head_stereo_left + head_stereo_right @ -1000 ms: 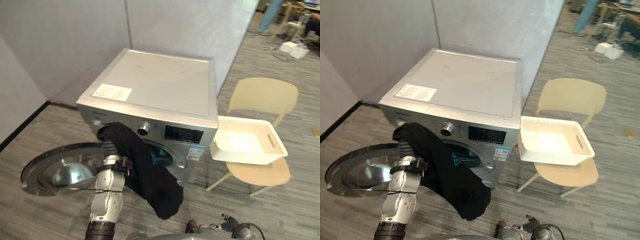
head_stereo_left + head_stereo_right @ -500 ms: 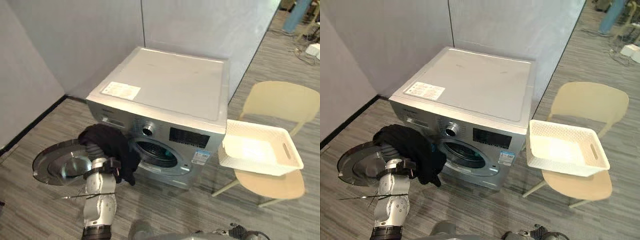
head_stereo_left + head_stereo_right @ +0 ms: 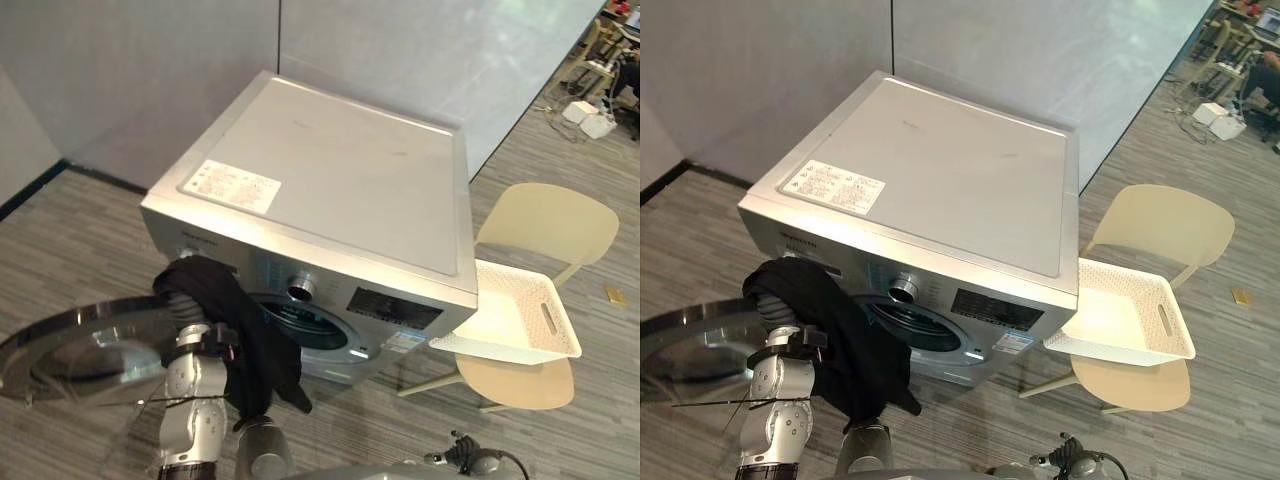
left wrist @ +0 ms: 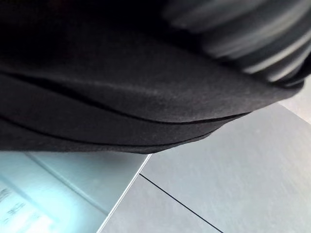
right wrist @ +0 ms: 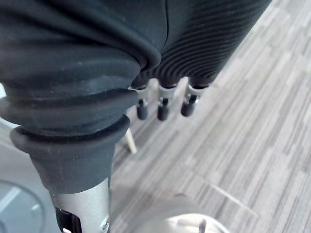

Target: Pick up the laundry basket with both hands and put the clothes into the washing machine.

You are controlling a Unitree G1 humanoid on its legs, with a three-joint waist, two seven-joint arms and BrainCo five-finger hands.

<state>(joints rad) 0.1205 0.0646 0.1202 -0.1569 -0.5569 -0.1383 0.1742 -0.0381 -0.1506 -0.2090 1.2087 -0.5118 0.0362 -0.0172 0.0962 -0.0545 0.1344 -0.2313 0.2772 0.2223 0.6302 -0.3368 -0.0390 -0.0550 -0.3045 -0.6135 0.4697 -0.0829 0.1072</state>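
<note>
Left hand point(image 3: 188, 308): fingers buried under black cloth garment point(image 3: 255, 350), which the hand is holding, though how far they are closed cannot be told. The garment hangs from the hand before the left edge of the open porthole on the silver front-loading washing machine point(image 3: 340, 170), whose round glass door point(image 3: 80, 350) is swung wide. Right hand point(image 5: 163, 104): fingers slack and empty, above grey striped floor point(image 5: 252, 121). White perforated plastic laundry basket point(image 3: 505, 318): on the seat of a beige chair point(image 3: 545, 215), just right of the machine.

The robot's right hand point(image 5: 204, 43), its dark ribbed cover point(image 5: 73, 63) close in the foreground, hangs with dark-tipped fingers point(image 5: 163, 110) relaxed and straight above grey striped wood-grain flooring point(image 5: 243, 126).
</note>
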